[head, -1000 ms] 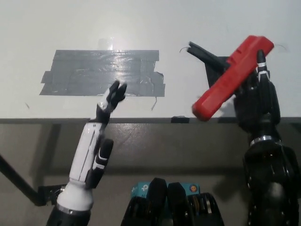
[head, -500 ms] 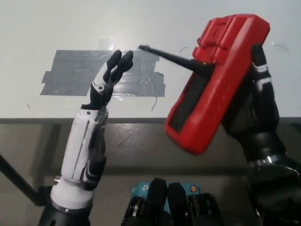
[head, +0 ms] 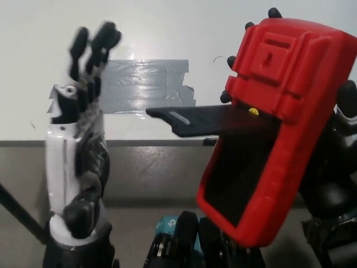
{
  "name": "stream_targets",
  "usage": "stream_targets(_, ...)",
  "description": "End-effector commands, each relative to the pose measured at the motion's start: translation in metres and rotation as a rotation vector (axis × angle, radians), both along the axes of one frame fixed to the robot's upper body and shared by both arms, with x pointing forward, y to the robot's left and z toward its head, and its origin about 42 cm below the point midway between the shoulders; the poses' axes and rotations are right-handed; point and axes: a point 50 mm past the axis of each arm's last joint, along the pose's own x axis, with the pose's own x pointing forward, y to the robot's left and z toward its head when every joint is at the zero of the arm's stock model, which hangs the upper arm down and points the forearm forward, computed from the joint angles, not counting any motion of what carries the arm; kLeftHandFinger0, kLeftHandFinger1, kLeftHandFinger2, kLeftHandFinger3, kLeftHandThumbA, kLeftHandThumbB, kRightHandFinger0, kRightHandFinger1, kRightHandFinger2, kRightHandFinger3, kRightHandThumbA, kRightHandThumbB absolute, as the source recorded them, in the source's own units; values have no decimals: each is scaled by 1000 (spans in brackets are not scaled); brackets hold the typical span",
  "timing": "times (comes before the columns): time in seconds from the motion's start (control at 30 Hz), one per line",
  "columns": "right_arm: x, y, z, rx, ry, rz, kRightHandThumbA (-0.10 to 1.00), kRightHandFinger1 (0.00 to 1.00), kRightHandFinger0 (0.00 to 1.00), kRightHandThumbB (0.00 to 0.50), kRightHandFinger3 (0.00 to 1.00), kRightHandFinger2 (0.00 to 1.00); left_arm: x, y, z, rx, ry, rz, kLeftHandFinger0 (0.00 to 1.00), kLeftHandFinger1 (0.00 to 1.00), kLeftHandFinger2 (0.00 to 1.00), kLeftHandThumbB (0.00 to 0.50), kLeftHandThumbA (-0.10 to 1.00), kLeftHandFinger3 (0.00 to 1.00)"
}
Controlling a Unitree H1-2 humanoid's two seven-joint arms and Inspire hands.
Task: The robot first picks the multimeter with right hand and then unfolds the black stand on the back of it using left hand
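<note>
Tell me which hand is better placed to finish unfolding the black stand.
Left. The white left hand is raised, open and free beside the black stand; the black right hand is busy gripping the red multimeter.

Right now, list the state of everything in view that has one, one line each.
multimeter: lifted off the table, back side up, held by the right hand.
black stand: swung out from the back, pointing toward the left hand.
right hand: shut on the multimeter.
left hand: raised, open, touching nothing.
grey tape: stuck flat on the table.

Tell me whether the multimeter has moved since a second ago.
Yes. The multimeter, in the right hand, has risen toward the camera, now partly overlapping the grey tape patch.
</note>
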Motion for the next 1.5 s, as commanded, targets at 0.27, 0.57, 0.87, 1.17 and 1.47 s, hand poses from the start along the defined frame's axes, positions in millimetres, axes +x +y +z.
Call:
stream_targets(0.27,-8,0,25,69,-108,53,-100,0,0,127,84,178,-48,6,17,190,-266,92,1000,1000,1000,301,885,1000)
stream_targets(0.57,-7,-2,26,50,-127,58,-100,27,0,123,141,455,-44,1,12,205,-217,-122,1000,931,929,418,1000,1000)
stream_targets(0.87,-10,-1,31,72,-123,64,-100,0,0,140,132,320,-34,-7,22,200,-240,-104,1000,893,931,425,1000,1000)
stream_targets(1.17,-10,-3,29,58,-123,70,-100,0,0,132,74,170,-38,-6,20,199,-269,55,1000,962,998,223,944,1000)
stream_targets(1.47,-13,-3,31,75,-124,74,-100,0,0,127,157,245,-50,-15,15,179,-155,-201,1000,574,739,272,914,1000)
